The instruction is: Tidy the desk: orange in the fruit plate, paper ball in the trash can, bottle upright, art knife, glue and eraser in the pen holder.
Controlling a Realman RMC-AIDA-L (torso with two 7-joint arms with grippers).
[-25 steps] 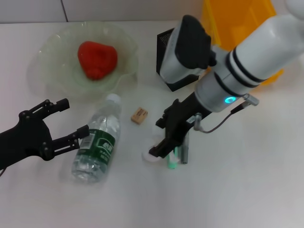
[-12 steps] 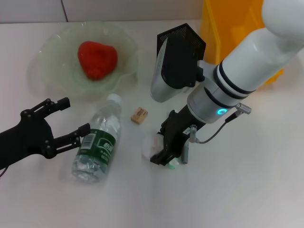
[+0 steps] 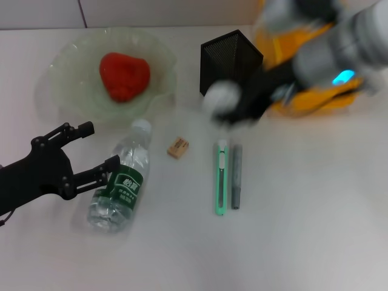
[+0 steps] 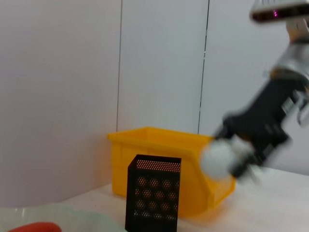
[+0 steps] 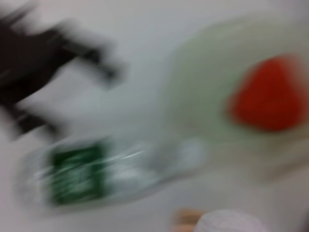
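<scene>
The red-orange orange point(image 3: 124, 76) lies in the glass fruit plate point(image 3: 60, 60). My right gripper point(image 3: 229, 106), blurred in motion, is shut on the white paper ball point(image 3: 219, 96) in the air, at the front edge of the black mesh pen holder point(image 3: 230, 57). On its side lies the bottle point(image 3: 121, 185), with my open left gripper point(image 3: 100, 145) just to its left, one fingertip at its label. The eraser point(image 3: 177, 147), green art knife point(image 3: 221, 179) and grey glue point(image 3: 236, 176) rest on the table. In the left wrist view the paper ball point(image 4: 219, 157) hangs before the trash can point(image 4: 159, 154).
The pen holder point(image 4: 152, 198) stands just left of the trash can. The right wrist view is blurred; it shows the bottle point(image 5: 106, 174), the orange point(image 5: 268, 94) and the left gripper point(image 5: 34, 82). White table stretches along the front and right.
My right gripper has risen from the table beside the art knife with the paper ball and swung back and right toward the trash can. The left gripper barely moved.
</scene>
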